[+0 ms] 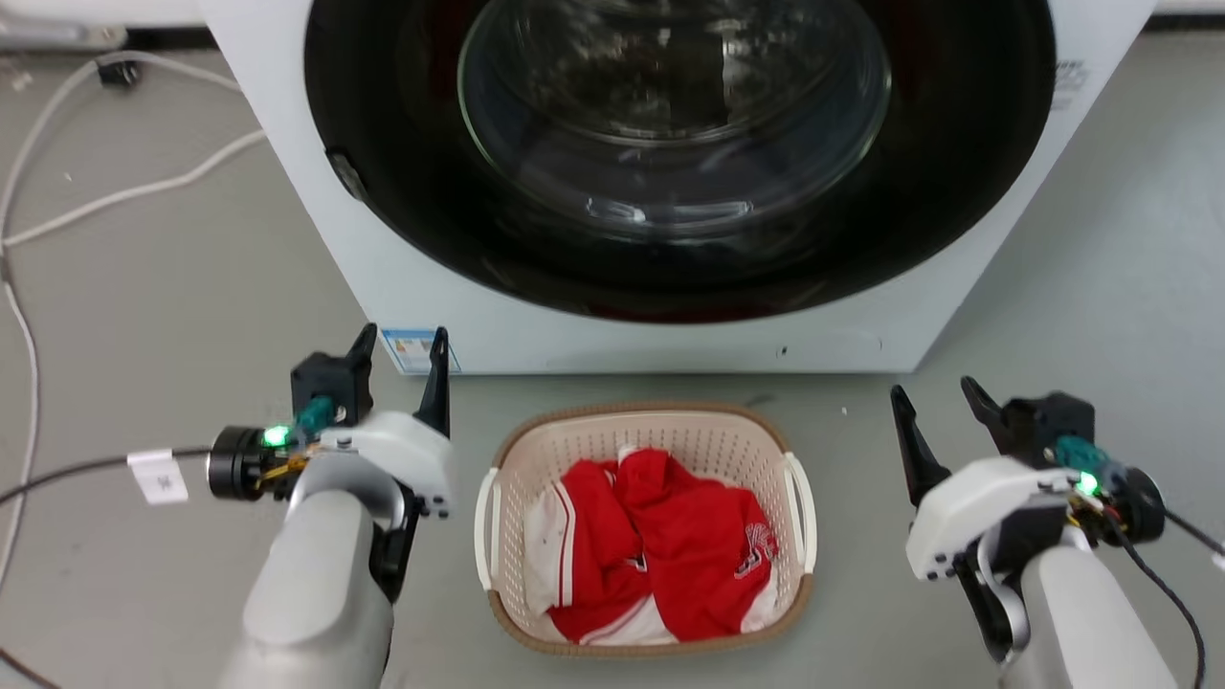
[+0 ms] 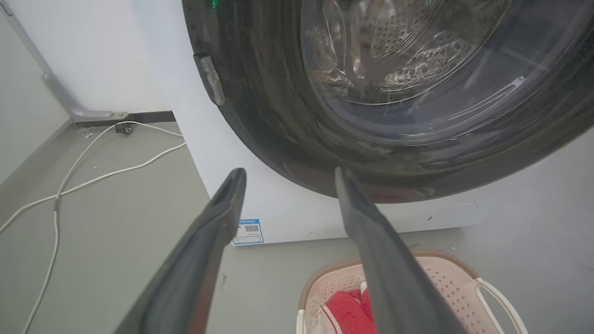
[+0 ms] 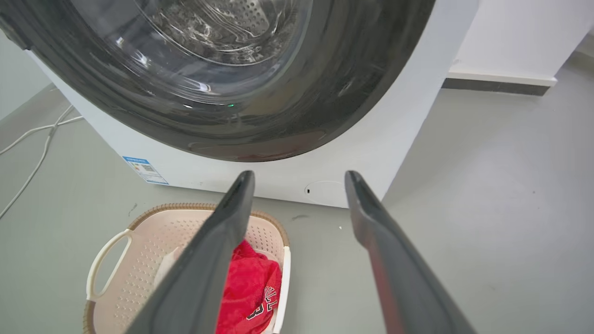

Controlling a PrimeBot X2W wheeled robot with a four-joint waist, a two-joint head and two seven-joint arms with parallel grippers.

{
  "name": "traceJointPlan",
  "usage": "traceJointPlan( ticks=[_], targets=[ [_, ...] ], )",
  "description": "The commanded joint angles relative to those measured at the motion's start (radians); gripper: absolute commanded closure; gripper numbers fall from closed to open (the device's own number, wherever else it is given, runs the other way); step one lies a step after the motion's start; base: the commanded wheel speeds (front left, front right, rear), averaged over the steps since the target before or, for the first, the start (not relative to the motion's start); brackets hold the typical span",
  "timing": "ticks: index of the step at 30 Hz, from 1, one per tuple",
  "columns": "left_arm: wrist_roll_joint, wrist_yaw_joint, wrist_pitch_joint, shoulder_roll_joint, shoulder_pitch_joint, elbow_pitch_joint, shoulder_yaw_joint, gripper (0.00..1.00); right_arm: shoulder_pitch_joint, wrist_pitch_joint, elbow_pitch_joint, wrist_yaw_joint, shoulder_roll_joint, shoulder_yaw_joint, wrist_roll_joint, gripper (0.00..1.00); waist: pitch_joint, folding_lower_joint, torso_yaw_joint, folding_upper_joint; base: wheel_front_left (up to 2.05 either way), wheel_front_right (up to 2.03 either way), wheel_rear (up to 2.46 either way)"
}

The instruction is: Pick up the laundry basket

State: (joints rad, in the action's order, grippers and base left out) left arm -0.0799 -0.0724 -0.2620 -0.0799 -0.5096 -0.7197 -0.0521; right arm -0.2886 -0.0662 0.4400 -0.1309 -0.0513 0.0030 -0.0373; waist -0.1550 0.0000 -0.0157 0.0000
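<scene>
Your laundry basket (image 1: 639,411) (red clothes (image 1: 670,545) inside) sits between the left gripper (image 1: 404,335) and right gripper (image 1: 931,388), both jaws spread wide, holding nothing.

floor (image 1: 1101,287) grey | wall (image 2: 93,46) white | washing machine (image 1: 670,340) white | cables (image 1: 191,177) left

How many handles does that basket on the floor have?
2. One white handle is on the left side of the basket, the other on its right side. Both are in plain sight; the clothes hide none.
</scene>
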Motion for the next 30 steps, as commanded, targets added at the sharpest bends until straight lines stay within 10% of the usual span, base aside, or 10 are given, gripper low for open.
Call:
traceJointPlan(
  ticks=[1,30],
  targets=[
    [-0.010,-0.011,0.008,-0.007,-0.056,-0.051,-0.002,0.00,-0.056,0.013,0.042,0.000,0.002,0.008,-0.013,0.00,-0.081,0.0000,-0.015,0.0000,0.00,0.00,0.00],
    [-0.172,-0.059,0.319,-0.092,-0.439,-0.498,-0.164,0.00,-0.546,0.173,0.587,0.000,0.002,0.318,-0.314,0.00,-0.497,0.0000,-0.099,0.0000,0.00,0.00,0.00]
  ],
)
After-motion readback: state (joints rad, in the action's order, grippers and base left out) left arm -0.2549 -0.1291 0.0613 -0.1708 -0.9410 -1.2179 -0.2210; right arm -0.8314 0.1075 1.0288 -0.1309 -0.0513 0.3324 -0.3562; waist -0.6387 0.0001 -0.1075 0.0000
